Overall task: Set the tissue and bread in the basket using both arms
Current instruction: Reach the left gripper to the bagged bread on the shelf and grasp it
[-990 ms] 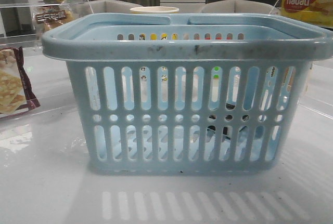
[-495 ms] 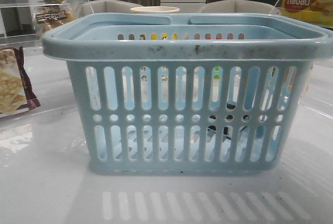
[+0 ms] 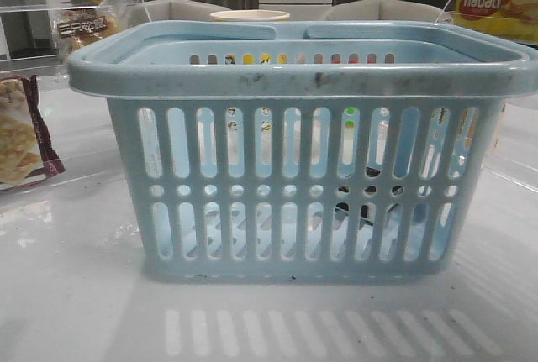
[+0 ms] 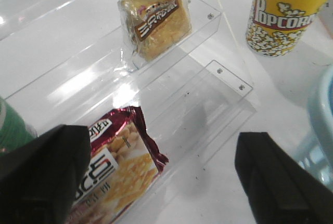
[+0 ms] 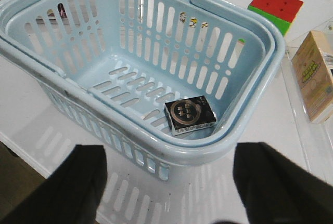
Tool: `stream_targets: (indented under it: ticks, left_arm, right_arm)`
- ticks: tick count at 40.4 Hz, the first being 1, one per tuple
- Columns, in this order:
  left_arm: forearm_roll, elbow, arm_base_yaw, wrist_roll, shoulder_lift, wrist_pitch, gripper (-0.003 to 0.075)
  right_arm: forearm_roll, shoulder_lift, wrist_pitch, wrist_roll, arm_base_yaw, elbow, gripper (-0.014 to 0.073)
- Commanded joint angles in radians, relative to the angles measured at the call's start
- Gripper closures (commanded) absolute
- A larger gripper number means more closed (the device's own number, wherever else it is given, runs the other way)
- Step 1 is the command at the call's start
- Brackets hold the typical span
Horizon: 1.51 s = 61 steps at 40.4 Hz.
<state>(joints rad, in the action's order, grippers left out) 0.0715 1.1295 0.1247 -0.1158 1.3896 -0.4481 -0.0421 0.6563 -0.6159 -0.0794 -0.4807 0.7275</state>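
Observation:
The light blue basket (image 3: 303, 76) fills the middle of the front view. In the right wrist view its rim (image 5: 250, 135) lies just beyond my right gripper (image 5: 169, 193), which is open and empty over the table. A small black square pack (image 5: 190, 115) lies on the basket floor; I cannot tell if it is the tissue. The bread (image 4: 155, 20), golden-brown in clear wrap, sits on a clear acrylic step shelf (image 4: 218, 21). My left gripper (image 4: 161, 182) is open and empty, well short of the bread. The bread also shows in the front view (image 3: 82, 26). Only a dark bit of my left gripper shows in the front view, at the top left corner.
A maroon-edged cracker packet (image 4: 117, 167) lies by the left gripper's finger, also in the front view (image 3: 21, 139). A yellow popcorn cup (image 4: 281, 13) stands behind the basket. A colour cube (image 5: 274, 3), a beige carton (image 5: 315, 73) and a yellow Nabati box (image 3: 496, 1) are on the right.

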Motion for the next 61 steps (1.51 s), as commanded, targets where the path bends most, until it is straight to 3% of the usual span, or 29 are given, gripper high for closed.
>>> stream_targets:
  ticks: [1, 14, 29, 33, 39, 46, 51, 61]
  left_arm:
    - [0.0, 0.122, -0.021, 0.004, 0.073, 0.079, 0.0107]
    - [0.0, 0.394, -0.037, 0.004, 0.368, 0.123, 0.0107]
    - [0.0, 0.451, -0.037, 0.004, 0.531, 0.365, 0.011]
    - [0.0, 0.451, -0.037, 0.004, 0.544, 0.407, 0.0183]
    - [0.0, 0.451, -0.037, 0.004, 0.55, 0.42, 0.0389]
    - [0.007, 0.451, -0.028, 0.006, 0.517, 0.399, 0.0561]
    - [0.007, 0.451, -0.011, 0.006, 0.441, 0.333, 0.0631]
    - [0.007, 0.451, 0.073, 0.006, 0.225, 0.105, 0.0629]
  right_arm:
    - [0.012, -0.001, 0.073, -0.011, 0.0, 0.025, -0.0008]
    - [0.012, -0.001, 0.073, -0.011, 0.0, 0.025, -0.0008]
    - [0.012, -0.001, 0.073, -0.011, 0.0, 0.025, -0.0008]
    - [0.012, -0.001, 0.073, -0.011, 0.0, 0.025, -0.0008]
    - [0.012, -0.002, 0.074, -0.011, 0.0, 0.025, -0.0008]
    - [0.012, -0.002, 0.074, -0.011, 0.0, 0.025, -0.0008]
    - [0.012, -0.002, 0.074, -0.011, 0.0, 0.025, -0.0008]
    - [0.012, -0.002, 0.074, -0.011, 0.0, 0.025, -0.0008]
